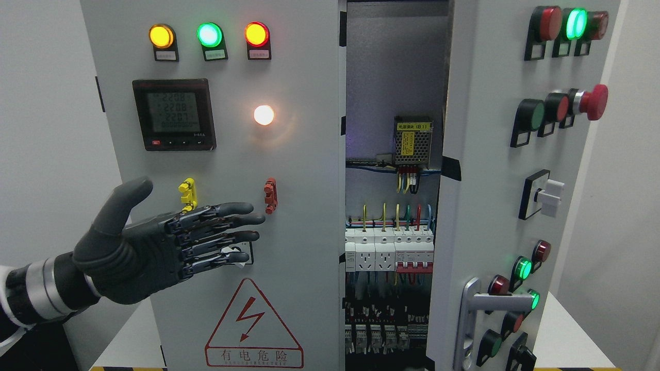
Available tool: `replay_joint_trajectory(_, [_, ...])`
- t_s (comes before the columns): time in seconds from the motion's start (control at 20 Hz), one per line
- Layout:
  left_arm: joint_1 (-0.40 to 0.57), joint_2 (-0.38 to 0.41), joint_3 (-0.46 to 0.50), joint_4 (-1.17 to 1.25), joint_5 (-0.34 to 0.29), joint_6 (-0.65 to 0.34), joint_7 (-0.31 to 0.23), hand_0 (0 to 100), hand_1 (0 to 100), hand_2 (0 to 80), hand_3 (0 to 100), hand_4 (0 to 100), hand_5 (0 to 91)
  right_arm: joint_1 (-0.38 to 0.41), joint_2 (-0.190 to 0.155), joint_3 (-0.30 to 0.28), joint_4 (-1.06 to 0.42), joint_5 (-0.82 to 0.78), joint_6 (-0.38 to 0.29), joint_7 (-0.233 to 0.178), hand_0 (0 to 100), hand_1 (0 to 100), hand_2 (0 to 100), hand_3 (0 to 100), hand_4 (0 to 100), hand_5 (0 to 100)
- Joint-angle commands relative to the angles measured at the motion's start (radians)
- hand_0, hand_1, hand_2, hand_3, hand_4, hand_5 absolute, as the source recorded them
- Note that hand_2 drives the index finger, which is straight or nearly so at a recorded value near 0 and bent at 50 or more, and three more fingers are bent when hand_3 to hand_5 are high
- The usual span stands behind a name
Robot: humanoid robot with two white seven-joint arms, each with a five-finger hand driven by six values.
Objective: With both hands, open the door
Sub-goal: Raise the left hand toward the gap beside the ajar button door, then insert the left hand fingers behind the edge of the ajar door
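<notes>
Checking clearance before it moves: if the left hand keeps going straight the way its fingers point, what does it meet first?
The left hand points right across the left door. First in line looks like the red toggle by the upper fingertips; depth is unclear, so it may pass in front toward the open gap.

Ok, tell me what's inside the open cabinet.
Inside the cabinet: a power supply, coloured wires, sockets, breakers. The doors hide the rest.

1 head view, close up, facing the cabinet (216,154) front, seemingly about level.
</notes>
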Motion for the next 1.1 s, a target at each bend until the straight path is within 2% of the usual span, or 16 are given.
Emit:
replay_joint_trajectory(0.0, [-0.081,-0.284,-0.148,0.154,0.01,0.013,0.001,0,0,0.0,0,4,0.0,0.0,0.0,0.0,0.0,0.0,-0.001,0.0,0,0,0,0,0,0])
replay_joint_trajectory(0.15, [-0.08,-0.388,-0.145,0.223,0.004,0.044,0.005,0,0,0.0,0,4,0.0,0.0,0.0,0.0,0.0,0.0,0.001,0.0,0,0,0,0,0,0])
replay_joint_trajectory(0.35, [-0.098,-0.498,-0.142,0.275,0.004,0.046,0.05,0,0,0.0,0,4,0.0,0.0,0.0,0.0,0.0,0.0,-0.001,0.0,0,0,0,0,0,0])
replay_joint_trajectory(0.6, [-0.142,-0.593,-0.129,0.291,0.004,0.044,0.054,0,0,0.0,0,4,0.0,0.0,0.0,0.0,0.0,0.0,0.001,0.0,0,0,0,0,0,0])
replay_joint_trajectory(0.75, [-0.153,-0.677,-0.1,0.343,0.002,0.046,0.054,0,0,0.0,0,4,0.0,0.0,0.0,0.0,0.0,0.0,-0.001,0.0,0,0,0,0,0,0])
replay_joint_trajectory(0.8, [-0.162,-0.703,-0.093,0.366,-0.006,0.046,0.054,0,0,0.0,0,4,0.0,0.0,0.0,0.0,0.0,0.0,-0.001,0.0,0,0,0,0,0,0])
replay_joint_trajectory(0.95, [-0.167,-0.787,-0.028,0.409,-0.111,0.056,0.053,0,0,0.0,0,4,0.0,0.0,0.0,0.0,0.0,0.0,-0.001,0.0,0,0,0,0,0,0])
replay_joint_trajectory(1.05, [-0.164,-0.835,0.01,0.429,-0.145,0.092,0.053,0,0,0.0,0,4,0.0,0.0,0.0,0.0,0.0,0.0,0.001,0.0,0,0,0,0,0,0])
